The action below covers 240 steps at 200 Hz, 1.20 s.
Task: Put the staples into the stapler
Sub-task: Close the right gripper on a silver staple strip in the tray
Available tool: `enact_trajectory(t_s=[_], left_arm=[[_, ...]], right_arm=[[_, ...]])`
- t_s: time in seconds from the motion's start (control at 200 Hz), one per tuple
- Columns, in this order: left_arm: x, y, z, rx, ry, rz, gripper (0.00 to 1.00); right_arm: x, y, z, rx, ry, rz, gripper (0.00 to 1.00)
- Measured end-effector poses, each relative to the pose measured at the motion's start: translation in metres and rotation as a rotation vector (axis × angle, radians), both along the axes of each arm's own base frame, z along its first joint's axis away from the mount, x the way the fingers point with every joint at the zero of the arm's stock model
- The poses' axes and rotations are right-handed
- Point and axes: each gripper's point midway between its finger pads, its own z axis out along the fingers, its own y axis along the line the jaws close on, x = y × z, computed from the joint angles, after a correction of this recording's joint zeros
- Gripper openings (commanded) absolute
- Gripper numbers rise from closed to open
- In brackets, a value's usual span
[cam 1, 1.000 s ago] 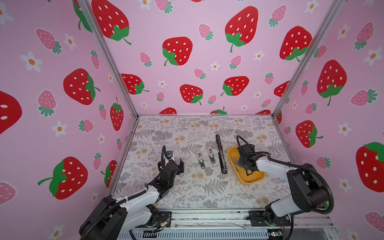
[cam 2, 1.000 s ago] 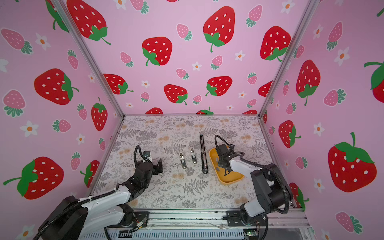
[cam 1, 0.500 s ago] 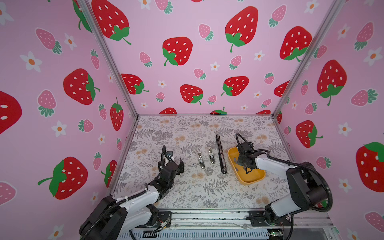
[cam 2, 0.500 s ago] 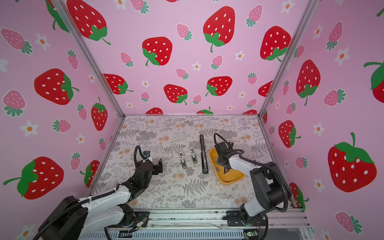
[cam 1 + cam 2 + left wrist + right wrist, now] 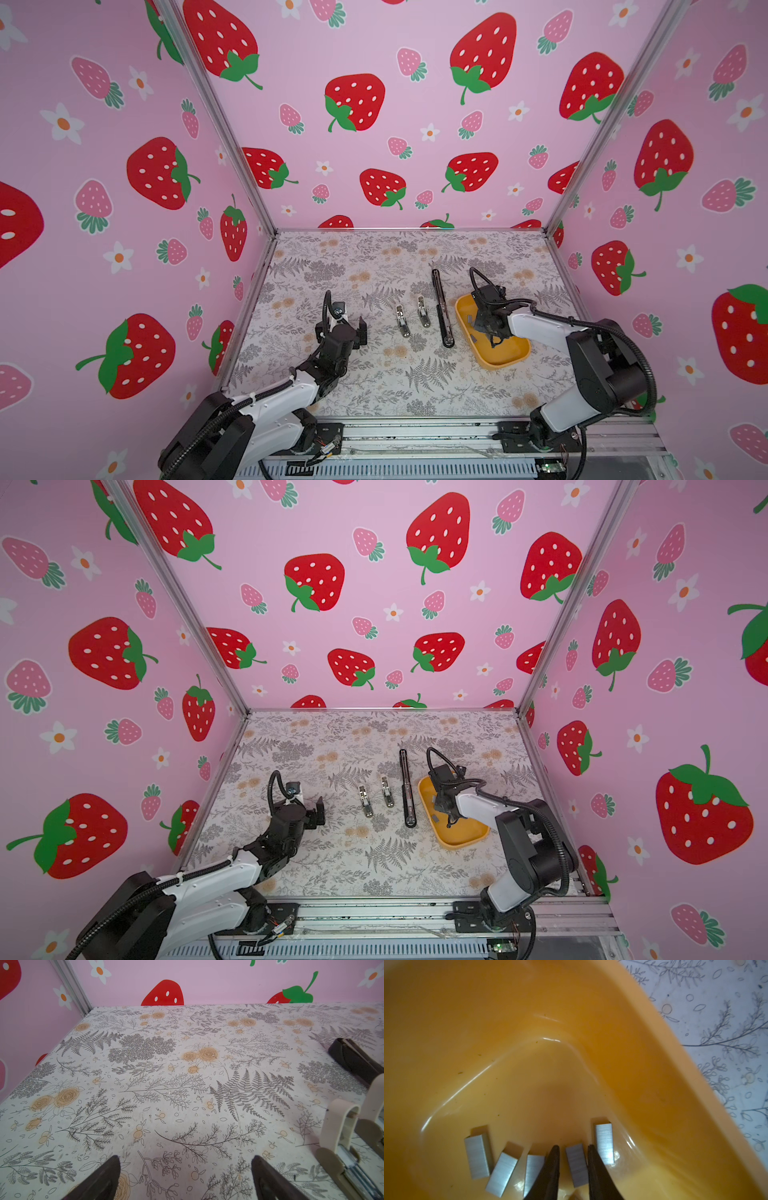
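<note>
**Astride, grip unclear**

Five strips of staples (image 5: pixel 576 1164) lie in the yellow tray (image 5: pixel 529 1022); the right gripper (image 5: pixel 573 1148) stands narrow astride one (pinched or not, I cannot tell). The left gripper (image 5: pixel 185 1157) hangs wide open over the table (image 5: pixel 187 1084), near two small staplers (image 5: pixel 402 320).

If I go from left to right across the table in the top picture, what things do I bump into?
left gripper → small whitish stapler → second whitish stapler → long black stapler → yellow tray
</note>
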Motion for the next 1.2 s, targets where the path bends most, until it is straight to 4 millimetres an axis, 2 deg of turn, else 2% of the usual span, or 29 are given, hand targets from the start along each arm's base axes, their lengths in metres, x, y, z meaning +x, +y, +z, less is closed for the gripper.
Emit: enact_trajectory(t_s=[0.37, 0.75, 1.021, 1.201], left_arm=[[0.0, 0.0002, 0.0001, 0.0, 0.0, 0.001, 0.99], [0.0001, 0.0002, 0.0, 0.0, 0.0, 0.001, 0.99], [0.0009, -0.0001, -0.0001, 0.003, 0.004, 0.003, 0.99], [0.001, -0.0002, 0.0002, 0.003, 0.003, 0.003, 0.99]], right_arm=[[0.002, 0.0068, -0.0027, 0.048, -0.023, 0.008, 0.26], [0.0028, 0.0015, -0.0037, 0.084, -0.051, -0.009, 0.24], [0.0047, 0.0026, -0.0044, 0.095, -0.063, -0.007, 0.14], [0.0044, 0.0026, -0.0043, 0.095, -0.067, 0.0, 0.11]])
